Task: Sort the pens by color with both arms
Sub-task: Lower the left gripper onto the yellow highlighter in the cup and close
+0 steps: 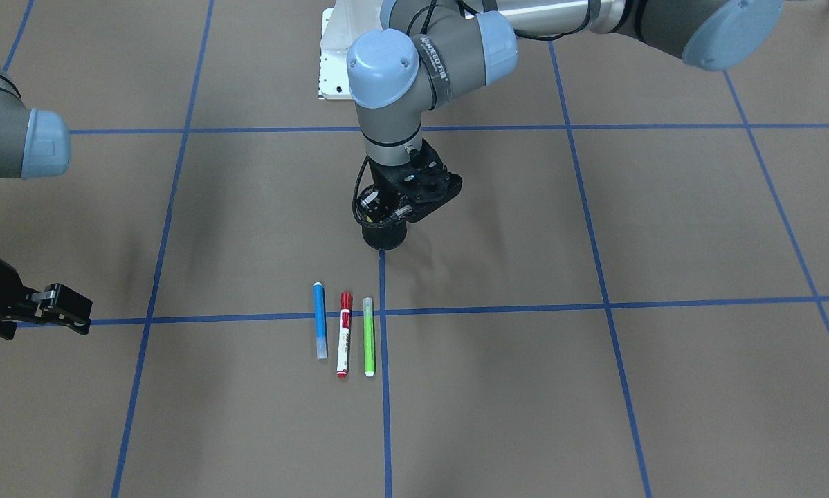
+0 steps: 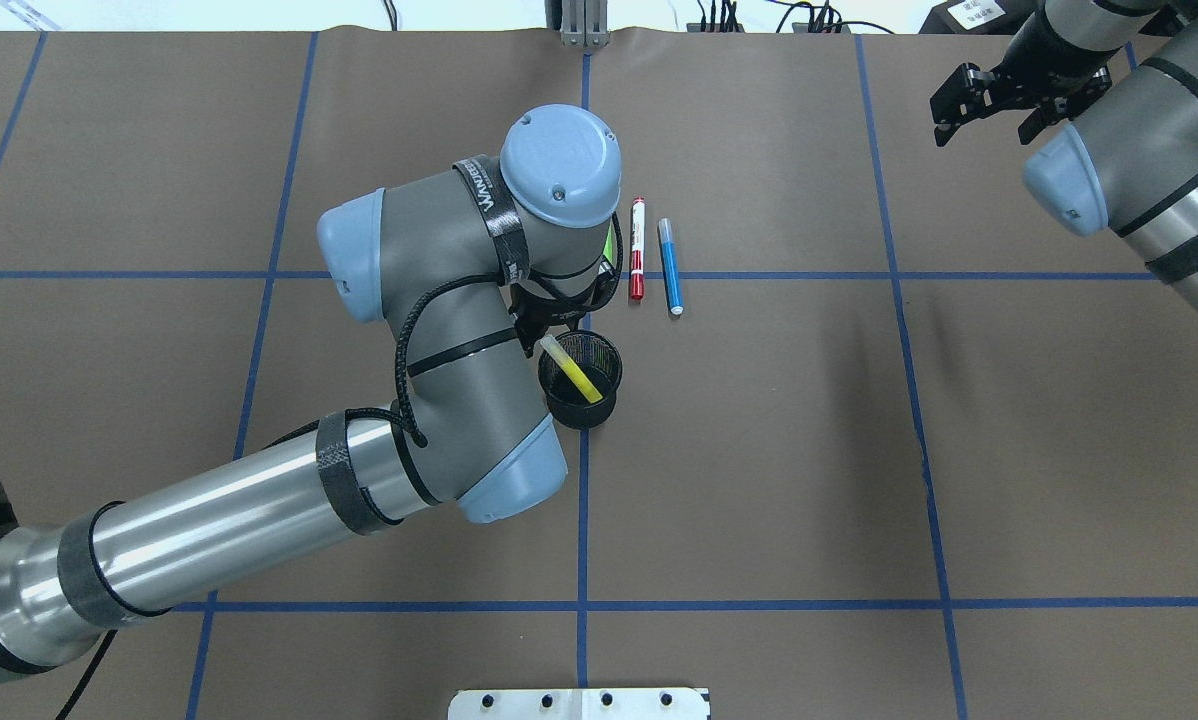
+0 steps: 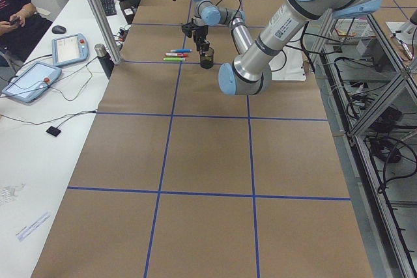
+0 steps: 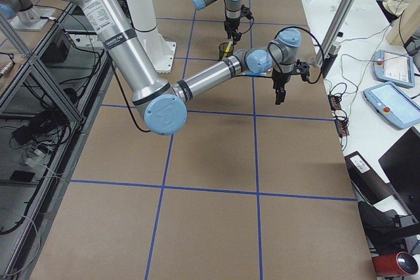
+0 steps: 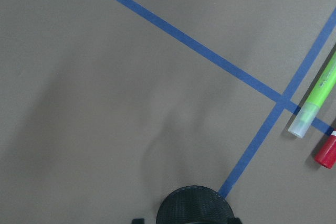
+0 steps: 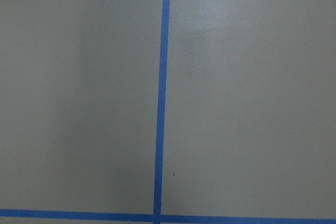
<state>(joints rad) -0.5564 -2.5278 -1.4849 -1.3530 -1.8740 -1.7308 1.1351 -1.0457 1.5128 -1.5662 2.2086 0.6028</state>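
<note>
the overhead and right views showed the yellow highlighter (image 2: 571, 368), leaning inside the black mesh cup (image 2: 581, 382) with its pale end up at the rim on the robot's left. from the front-facing camera the cup was only a dark shape under the left gripper (image 1: 395, 211), and only a speck of yellow could be seen. that front view did show the three loose pens whole. the blue pen (image 1: 320, 320), the red-capped pen (image 1: 344, 334) and the green pen (image 1: 369, 337) lay side by side, parallel and slightly apart, on the counter (image 1: 594, 415). they crossed a blue tape line (image 1: 525, 310) near the cup, on its operators' side.

overhead, the wrist of the left arm (image 2: 439, 330) covered most of the green pen and left only a sliver. the left wrist camera caught the cup at its bottom edge, with two black tips set wide apart on either side of it, so the left gripper was released above the cup. the right gripper (image 2: 989, 100) was released too, jaws spread, well apart from the pens near the counter's far right corner. its wrist camera saw only brown paper and tape.

a white base plate (image 1: 335, 62) sat at the robot's edge of the counter. in the exterior left view an operator (image 3: 16, 14) sat by a side table.

the blue pen had a pale cap end. the red-capped pen had a white body with print. the green pen was lime with a clear cap.
</note>
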